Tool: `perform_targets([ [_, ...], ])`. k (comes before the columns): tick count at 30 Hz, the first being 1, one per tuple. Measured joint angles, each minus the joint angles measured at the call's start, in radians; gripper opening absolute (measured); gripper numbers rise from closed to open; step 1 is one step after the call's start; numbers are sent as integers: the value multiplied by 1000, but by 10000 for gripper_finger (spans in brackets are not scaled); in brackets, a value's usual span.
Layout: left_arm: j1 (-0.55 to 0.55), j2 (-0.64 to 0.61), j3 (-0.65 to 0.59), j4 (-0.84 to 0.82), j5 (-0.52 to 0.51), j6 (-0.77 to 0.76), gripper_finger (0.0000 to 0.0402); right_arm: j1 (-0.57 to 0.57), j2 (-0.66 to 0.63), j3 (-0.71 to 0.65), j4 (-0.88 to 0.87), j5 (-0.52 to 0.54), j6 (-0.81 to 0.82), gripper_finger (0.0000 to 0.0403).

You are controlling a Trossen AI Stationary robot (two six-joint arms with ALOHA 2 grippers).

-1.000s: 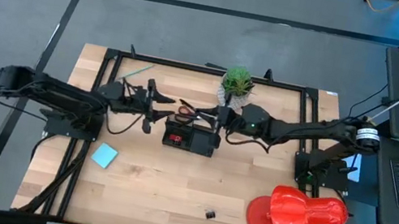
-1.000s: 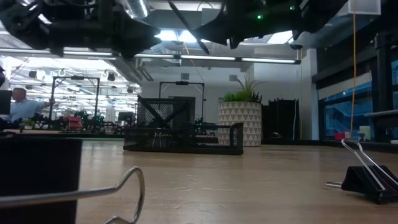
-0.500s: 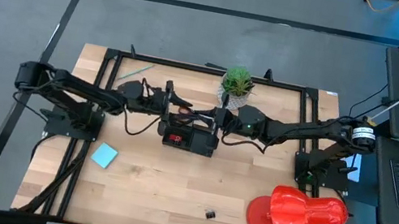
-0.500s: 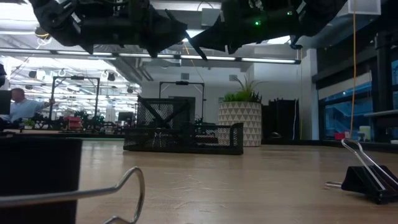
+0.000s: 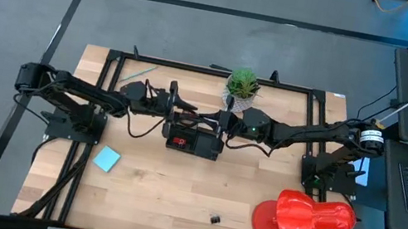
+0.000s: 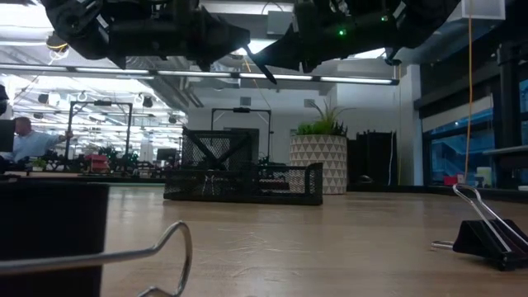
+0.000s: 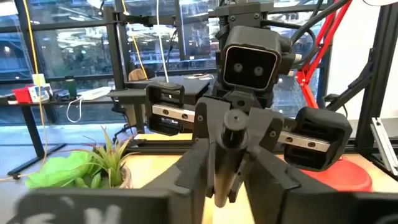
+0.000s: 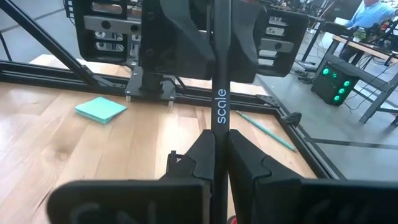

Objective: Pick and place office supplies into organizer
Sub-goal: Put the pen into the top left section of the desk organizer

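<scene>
Pen [image 8: 219, 93] handover above the organizer [image 5: 193, 140]: the left end effector [image 5: 179, 113] has moved in and is closing around it, while the right end effector [image 8: 217, 146] still grips it. Release probably comes next.

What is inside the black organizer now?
In the organizer, the high view shows something red, likely scissor handles. Both grippers hover above it and hide part; the low view's mesh wall reveals no clear contents.

organizer [image 5: 193, 141] mid-table, plant [image 5: 242, 87] behind, notepad [image 5: 106, 159] left-front
</scene>
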Motion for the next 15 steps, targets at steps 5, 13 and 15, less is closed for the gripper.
perform_targets([
  [5,0,0,0,0,-2,47,32,0,0,0,-4,0,-1,24],
  [13,0,0,0,0,1,47,29,0,0,0,-10,0,4,51],
  [15,0,0,0,-1,0,48,29,0,0,0,-21,0,9,70],
])
